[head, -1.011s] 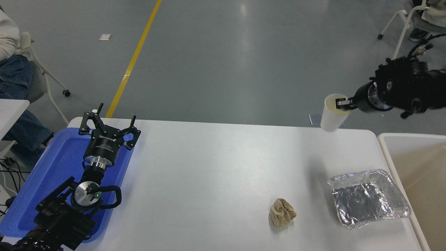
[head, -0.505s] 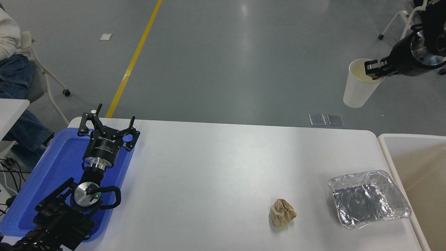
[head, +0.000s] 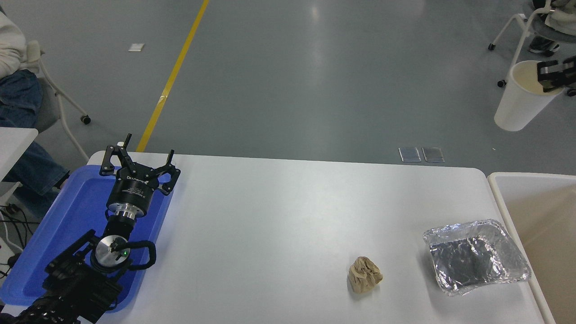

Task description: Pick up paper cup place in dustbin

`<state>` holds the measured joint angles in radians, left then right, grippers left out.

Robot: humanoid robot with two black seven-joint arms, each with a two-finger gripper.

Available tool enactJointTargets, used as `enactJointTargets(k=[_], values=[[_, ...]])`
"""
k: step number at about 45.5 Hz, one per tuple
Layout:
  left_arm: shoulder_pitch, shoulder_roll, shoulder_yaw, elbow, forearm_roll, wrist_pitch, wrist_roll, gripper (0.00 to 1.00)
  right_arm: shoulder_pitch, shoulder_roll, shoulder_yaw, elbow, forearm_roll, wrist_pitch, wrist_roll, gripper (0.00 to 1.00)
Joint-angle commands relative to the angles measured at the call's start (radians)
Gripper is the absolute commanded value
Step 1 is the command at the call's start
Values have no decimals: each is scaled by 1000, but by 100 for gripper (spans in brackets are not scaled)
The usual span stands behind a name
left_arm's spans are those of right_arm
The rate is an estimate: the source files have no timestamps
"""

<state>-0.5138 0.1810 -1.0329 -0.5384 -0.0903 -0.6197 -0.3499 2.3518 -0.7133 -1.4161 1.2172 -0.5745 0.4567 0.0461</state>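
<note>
A: Left gripper (head: 137, 159)?
B: Fingers spread, holding nothing, parked over the blue tray (head: 54, 234).
A: Right gripper (head: 554, 74)?
B: At the frame's right edge, pinching the paper cup (head: 522, 99) by its rim, cup hanging tilted below-left of it. Dustbin (head: 499, 189) well below.
</note>
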Motion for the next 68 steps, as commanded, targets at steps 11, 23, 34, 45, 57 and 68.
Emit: enactJointTargets(k=[11, 23, 34, 45, 57, 68], values=[[-2, 0, 1, 0, 0, 1, -1, 100, -183, -368, 46, -303, -191, -36, 12, 0], [-2, 0, 2, 0, -2, 1, -1, 100, -659, -439, 425, -484, -165, -165, 15, 0], [-2, 0, 1, 0, -2, 1, -1, 100, -1230, -401, 867, -577, -45, -308, 15, 0], [-2, 0, 1, 0, -2, 1, -1, 100, -1582, -267, 1144, -712, 5, -378, 28, 0], [-3, 0, 2, 0, -2, 1, -1, 100, -1714, -66, 1188, -912, 128, -414, 31, 0], [-3, 0, 2, 0, -2, 1, -1, 100, -1746, 73, 1181, -1038, 171, -443, 29, 0]])
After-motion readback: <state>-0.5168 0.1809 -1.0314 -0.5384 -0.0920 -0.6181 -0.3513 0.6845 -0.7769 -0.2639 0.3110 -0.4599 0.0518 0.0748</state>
